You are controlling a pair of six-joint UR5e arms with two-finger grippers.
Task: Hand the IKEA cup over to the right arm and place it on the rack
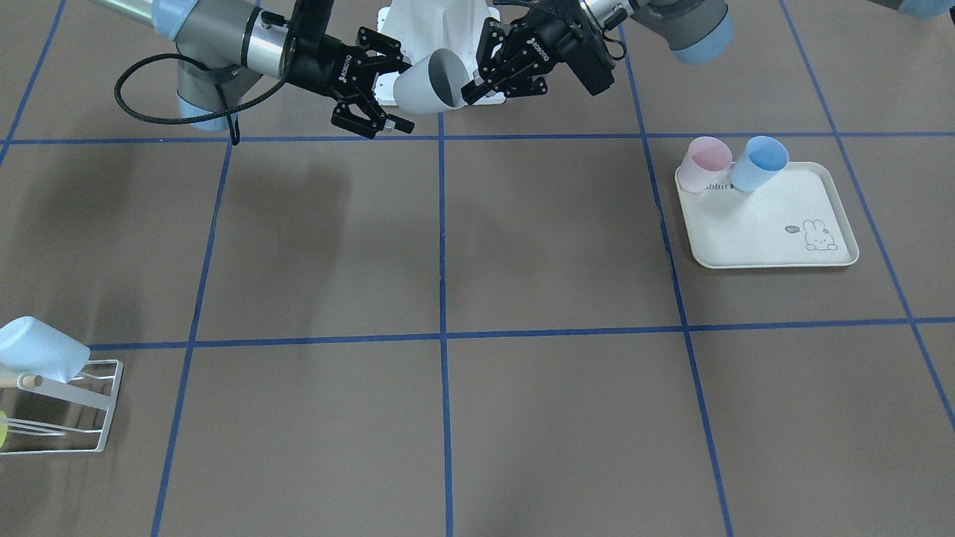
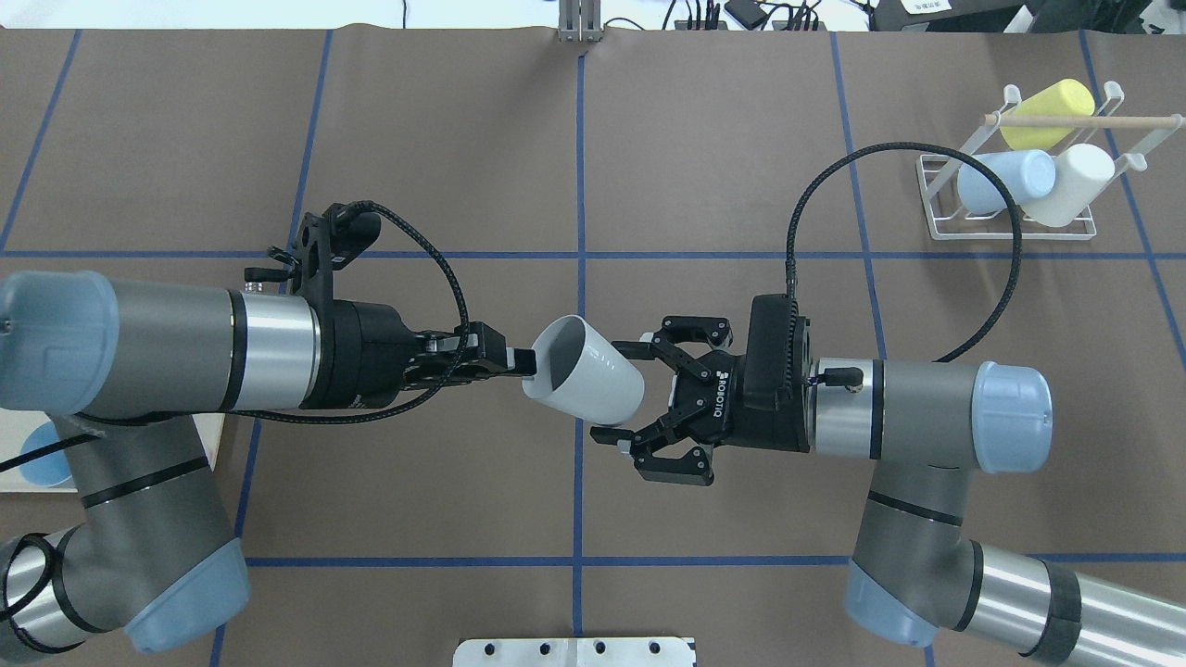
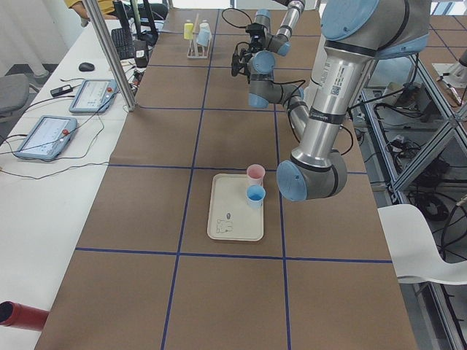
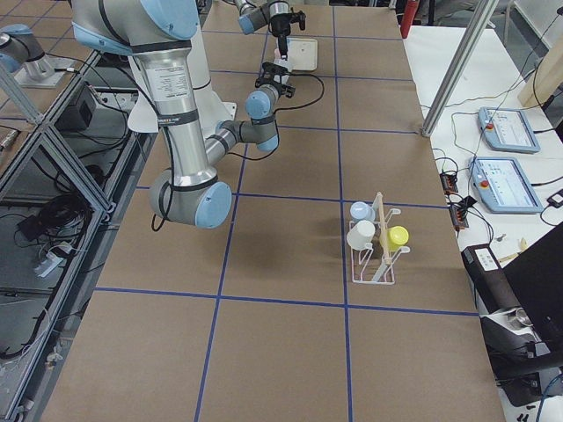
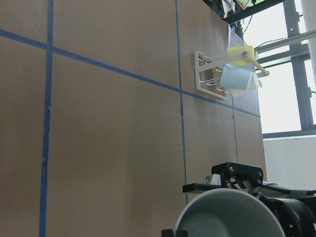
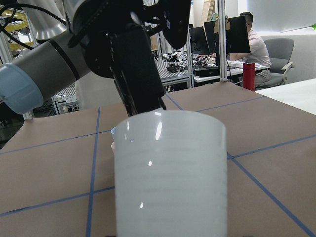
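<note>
Left gripper (image 2: 521, 363) pinches the rim of the cup (image 2: 586, 372). Right gripper (image 2: 623, 394) has its jaws spread around the base, not gripping. Cup is mid-air, frame centre.

Risk: if left releases early, or the tapered wall slips, the cup drops.

Long axis is near-horizontal, mouth upper left, base lower right. Rack (image 2: 1001, 232) sits upper right.

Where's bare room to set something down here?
The table's middle, between tray and rack, is bare. The tray is free by its rabbit print; two cups fill the other end. The rack is crowded, and the left end effector and right end effector crowd the cup.
</note>
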